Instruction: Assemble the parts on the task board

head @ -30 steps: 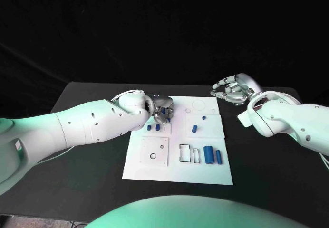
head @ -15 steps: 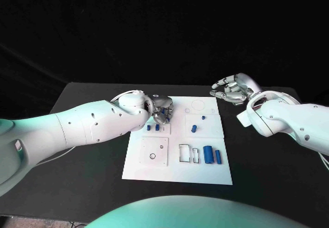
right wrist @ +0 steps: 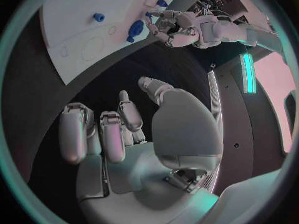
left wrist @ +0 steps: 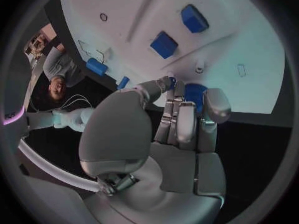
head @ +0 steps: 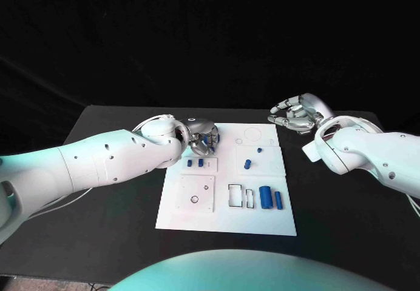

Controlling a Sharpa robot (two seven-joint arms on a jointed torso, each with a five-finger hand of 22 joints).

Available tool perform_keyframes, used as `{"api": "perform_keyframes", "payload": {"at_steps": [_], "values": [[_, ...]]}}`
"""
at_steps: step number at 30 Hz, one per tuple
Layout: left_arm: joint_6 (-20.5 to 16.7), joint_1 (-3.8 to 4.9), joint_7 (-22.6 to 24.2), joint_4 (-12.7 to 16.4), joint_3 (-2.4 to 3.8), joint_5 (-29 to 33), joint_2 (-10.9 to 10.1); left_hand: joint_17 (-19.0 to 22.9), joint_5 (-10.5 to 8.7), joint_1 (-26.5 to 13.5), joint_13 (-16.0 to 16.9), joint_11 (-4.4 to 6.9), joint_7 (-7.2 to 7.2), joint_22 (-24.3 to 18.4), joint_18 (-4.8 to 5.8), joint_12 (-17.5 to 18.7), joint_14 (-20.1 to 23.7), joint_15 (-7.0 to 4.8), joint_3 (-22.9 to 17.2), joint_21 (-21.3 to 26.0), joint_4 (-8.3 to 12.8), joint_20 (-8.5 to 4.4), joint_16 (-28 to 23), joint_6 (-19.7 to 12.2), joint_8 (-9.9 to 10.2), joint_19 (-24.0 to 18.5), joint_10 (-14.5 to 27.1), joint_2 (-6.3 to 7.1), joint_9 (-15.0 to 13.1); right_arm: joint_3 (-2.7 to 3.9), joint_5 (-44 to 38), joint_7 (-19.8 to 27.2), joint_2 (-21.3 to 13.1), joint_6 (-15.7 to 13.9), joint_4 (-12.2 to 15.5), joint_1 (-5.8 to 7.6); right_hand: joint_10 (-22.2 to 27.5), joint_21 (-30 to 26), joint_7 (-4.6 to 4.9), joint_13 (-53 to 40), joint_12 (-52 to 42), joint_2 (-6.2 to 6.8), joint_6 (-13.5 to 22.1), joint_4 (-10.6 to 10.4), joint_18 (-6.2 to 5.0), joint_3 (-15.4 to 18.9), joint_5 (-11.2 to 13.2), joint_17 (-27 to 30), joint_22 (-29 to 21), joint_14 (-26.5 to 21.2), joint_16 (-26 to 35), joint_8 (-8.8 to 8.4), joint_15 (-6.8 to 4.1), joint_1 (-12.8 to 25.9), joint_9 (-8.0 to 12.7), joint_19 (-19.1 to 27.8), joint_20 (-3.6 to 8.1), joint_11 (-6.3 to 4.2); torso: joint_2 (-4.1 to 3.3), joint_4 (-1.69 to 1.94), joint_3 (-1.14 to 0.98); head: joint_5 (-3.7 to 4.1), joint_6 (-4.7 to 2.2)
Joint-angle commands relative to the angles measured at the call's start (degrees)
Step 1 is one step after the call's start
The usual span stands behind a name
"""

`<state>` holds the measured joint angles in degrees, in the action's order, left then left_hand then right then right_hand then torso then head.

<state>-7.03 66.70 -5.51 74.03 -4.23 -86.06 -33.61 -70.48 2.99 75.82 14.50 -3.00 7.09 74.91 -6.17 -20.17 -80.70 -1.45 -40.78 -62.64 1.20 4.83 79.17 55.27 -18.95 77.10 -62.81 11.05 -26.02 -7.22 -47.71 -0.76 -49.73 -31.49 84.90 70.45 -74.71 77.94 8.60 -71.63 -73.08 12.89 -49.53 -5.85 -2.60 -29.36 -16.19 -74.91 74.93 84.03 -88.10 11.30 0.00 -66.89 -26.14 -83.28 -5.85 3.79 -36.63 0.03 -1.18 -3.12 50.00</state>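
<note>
I take the flat white rectangular task board (head: 226,212) as my landmark. The left silver hand (head: 203,139) hovers over the board's far left corner, fingers curled in around a small round blue part (left wrist: 194,93); the left wrist view shows blue between the fingertips, so I read the hand as pinching that part.

The right silver hand (head: 297,114) hangs just past the board's far right corner, above the black table (head: 114,182). Its fingers are half-curled and apart, with nothing in them.

Risk assessment, as my own judgement:
- The pinch looks shallow. The part could slip and drop onto the board or roll off the edge beside it.
- Two small blue blocks (head: 196,162) lie on the board just nearer than the left hand. A low sweep of the fingers could knock them out of place.
- I cannot tell which recess is the target, so a misaligned descent could jam the part on a rim.

Holders and contents: near the board's near right corner, a blue cylinder (head: 265,197) and a slimmer blue bar (head: 278,200) lie beside two outlined rectangular slots (head: 237,195) that look unfilled. A short blue peg (head: 249,163) lies mid-board
</note>
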Motion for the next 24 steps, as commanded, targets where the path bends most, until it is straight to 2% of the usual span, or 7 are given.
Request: {"api": "perform_keyframes", "payload": {"at_steps": [1,6,10,18,24], "values": [[-2.1,0.04,1.7,1.7,0.77,5.0,-1.4,0.1,0.28,-1.1,-0.1,-0.39,0.02,8.2,0.97,0.4,-0.4,0.21,0.5,-0.2,0.0,0.06,0.3,-0.4,0.3,0.2,-0.1,0.35,0.1,0.01,-0.3,0.2,-0.1,0.4,0.1,-0.03,0.1,-0.3,-0.14,0.0,0.1,-0.05,0.3,-0.1,-0.4,-0.3,-0.2,-11.1,9.7,4.8,0.1,0.2,-0.24,0.7,-0.1,0.3,-0.11,-0.05,0.03,0.17,0.0,0.15,0.0],[-1.1,0.07,1.5,4.4,1.97,7.8,-4.0,0.7,0.4,-1.3,-0.3,-0.46,0.01,8.1,0.88,1.0,0.0,0.31,0.6,0.2,0.2,0.15,0.1,-0.6,0.8,-0.1,-0.1,0.75,0.1,0.01,-0.3,0.2,-0.1,0.4,0.0,-0.03,0.1,-0.3,-0.14,0.0,0.1,-0.05,0.3,-0.1,-0.4,-0.3,-0.2,-11.1,9.7,4.8,0.1,0.2,-0.24,0.7,-0.1,0.3,-0.11,-0.05,0.12,0.17,-0.03,0.06,0.0],[0.2,0.13,1.0,5.8,2.52,9.0,-6.0,0.6,0.43,-1.3,-0.3,-0.48,0.03,8.1,0.89,1.1,0.0,0.33,0.6,0.1,0.3,0.17,0.1,-0.7,0.9,-0.1,-0.1,0.83,0.1,0.01,-0.3,0.2,-0.2,0.4,0.0,-0.03,0.1,-0.3,-0.14,0.0,0.1,-0.05,0.3,-0.1,-0.4,-0.3,-0.2,-11.1,9.7,4.8,0.1,0.2,-0.24,0.7,-0.1,0.3,-0.11,-0.05,0.14,0.32,-0.01,0.06,0.0],[3.3,0.15,-0.1,5.2,2.64,9.3,-7.1,0.6,0.34,-1.4,-0.3,-0.49,0.05,8.0,0.88,1.2,0.0,0.4,0.7,0.2,0.2,0.21,0.2,-0.6,1.0,-0.2,-0.3,0.89,0.1,0.01,-0.3,0.2,-0.2,0.4,-0.1,-0.08,0.1,-0.3,-0.14,0.0,0.1,-0.05,0.3,-0.1,-0.4,-0.3,-0.2,-11.1,9.7,4.8,0.1,0.2,-0.24,0.7,-0.1,0.3,-0.11,-0.05,0.21,0.53,-0.05,0.17,0.0],[4.6,0.11,-0.3,4.0,2.36,7.5,-6.9,0.6,0.28,-1.4,-0.3,-0.48,0.05,8.0,0.85,1.2,0.0,0.44,0.7,0.4,0.2,0.23,0.2,-0.5,1.0,-0.3,-0.3,0.91,0.1,0.01,-0.3,0.2,-0.1,0.4,-0.2,-0.25,0.1,-0.3,-0.14,0.0,0.1,-0.05,0.3,-0.1,-0.4,-0.3,-0.2,-11.1,9.7,4.8,0.1,0.2,-0.24,0.7,-0.1,0.3,-0.11,-0.05,0.14,0.39,0.01,-0.09,0.0]]}}
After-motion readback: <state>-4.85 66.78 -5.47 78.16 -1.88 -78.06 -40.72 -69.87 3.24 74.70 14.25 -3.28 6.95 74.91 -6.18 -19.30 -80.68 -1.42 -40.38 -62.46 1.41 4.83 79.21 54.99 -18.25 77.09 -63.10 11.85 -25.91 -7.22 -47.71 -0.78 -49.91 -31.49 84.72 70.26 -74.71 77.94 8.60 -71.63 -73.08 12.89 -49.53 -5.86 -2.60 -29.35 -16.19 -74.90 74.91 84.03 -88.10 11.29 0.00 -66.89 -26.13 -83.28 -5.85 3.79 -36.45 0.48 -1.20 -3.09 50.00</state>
